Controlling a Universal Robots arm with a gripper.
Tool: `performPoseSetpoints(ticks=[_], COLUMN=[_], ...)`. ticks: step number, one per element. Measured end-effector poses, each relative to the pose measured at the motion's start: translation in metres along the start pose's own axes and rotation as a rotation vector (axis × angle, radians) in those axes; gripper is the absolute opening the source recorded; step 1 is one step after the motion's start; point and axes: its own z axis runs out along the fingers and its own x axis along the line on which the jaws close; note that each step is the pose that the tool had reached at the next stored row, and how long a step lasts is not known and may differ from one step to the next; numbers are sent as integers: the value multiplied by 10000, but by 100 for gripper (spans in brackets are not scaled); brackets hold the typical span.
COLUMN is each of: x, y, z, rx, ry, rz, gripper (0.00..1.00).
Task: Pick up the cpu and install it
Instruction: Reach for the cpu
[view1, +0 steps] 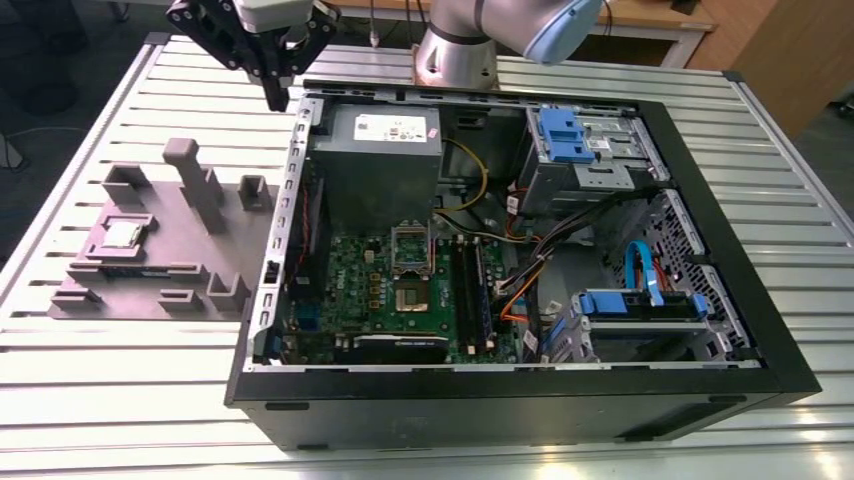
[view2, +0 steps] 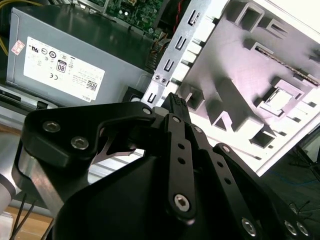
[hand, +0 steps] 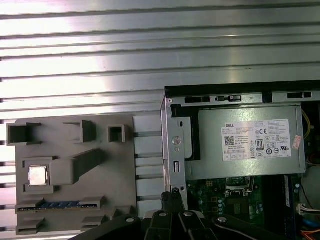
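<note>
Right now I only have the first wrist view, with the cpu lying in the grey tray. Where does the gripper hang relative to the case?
Observer: In the exterior view the gripper hangs over the case corner by the power supply, not over the tray.
Operator: What lies beyond the motherboard?
Observer: Blue drive brackets, toward the exterior view's right.
Operator: Any cables there?
Observer: Orange cables beside the motherboard, and a blue cable by the nearer bracket.

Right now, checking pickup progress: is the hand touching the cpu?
Apart. In the exterior view the hand hovers by a corner of the computer case; the cpu lies off in the grey fixture.
</note>
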Motion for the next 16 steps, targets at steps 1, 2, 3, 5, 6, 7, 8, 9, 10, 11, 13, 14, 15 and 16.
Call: performPoseSetpoints(ticks=[1, 2, 3, 5, 6, 7, 8, 9, 10, 11, 13, 14, 15, 16], x=[4, 6, 9, 17, 25, 33, 39, 46, 53, 59, 62, 65, 68, 72], y=[0, -1, -1, -2, -2, -3, -3, -4, -4, -5, -5, -5, -5, -6], z=[0, 0, -1, 0, 0, -1, -1, -1, -1, -1, -1, -1, -1, -1], rx=[0, 0, 1, 0, 0, 0, 0, 0, 0, 0, 0, 0, 0, 0], ry=[-1, 0, 1, -1, 0, 0, 0, 0, 0, 0, 0, 0, 0, -1], rz=[0, -1, -1, 0, 0, 0, -1, 0, 0, -1, -2, -1, 0, 0], gripper=[10, 10, 10, 10, 10, 10, 10, 10, 10, 10, 10, 10, 10, 10])
